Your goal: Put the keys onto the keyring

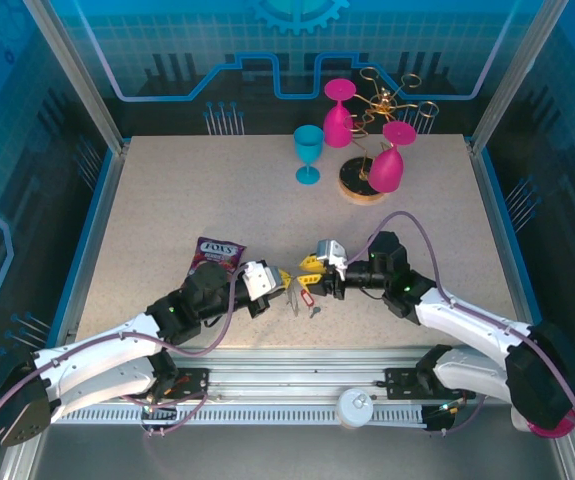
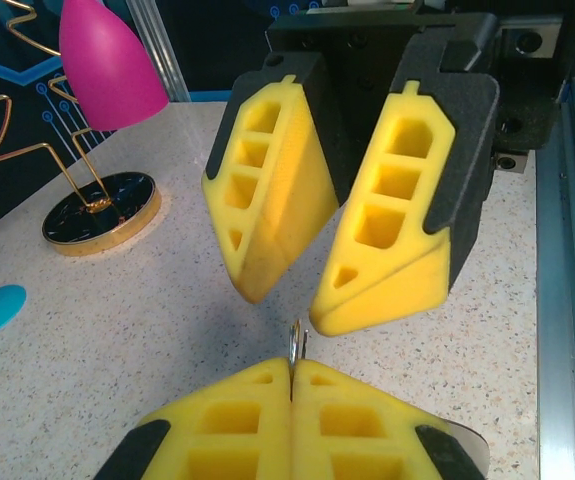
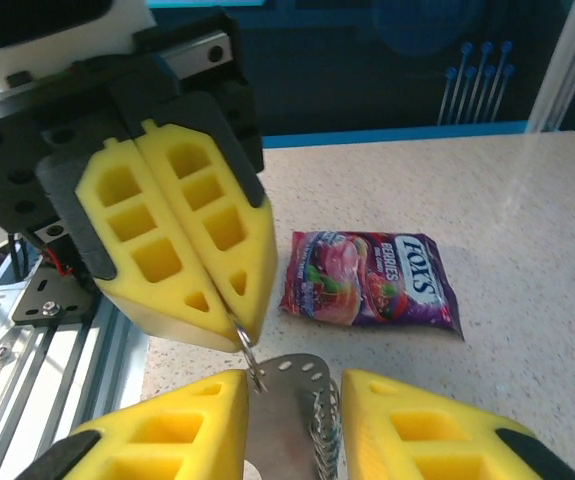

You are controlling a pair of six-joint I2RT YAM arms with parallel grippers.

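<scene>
Jaws of the left gripper [image 2: 292, 385] are pressed together on a small silver ring [image 2: 298, 340] of the keyring [image 1: 293, 299], whose grey loop sits just below them. The right gripper [image 2: 292, 295] faces that ring closely, fingers apart. The keys [image 1: 307, 297], red-tagged, lie beside the loop, just under it.

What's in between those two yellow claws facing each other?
A thin silver wire ring, pinched in the shut tips of the left claw, sticks out toward the parted fingers of the right claw. Both wrist views show it.
</scene>
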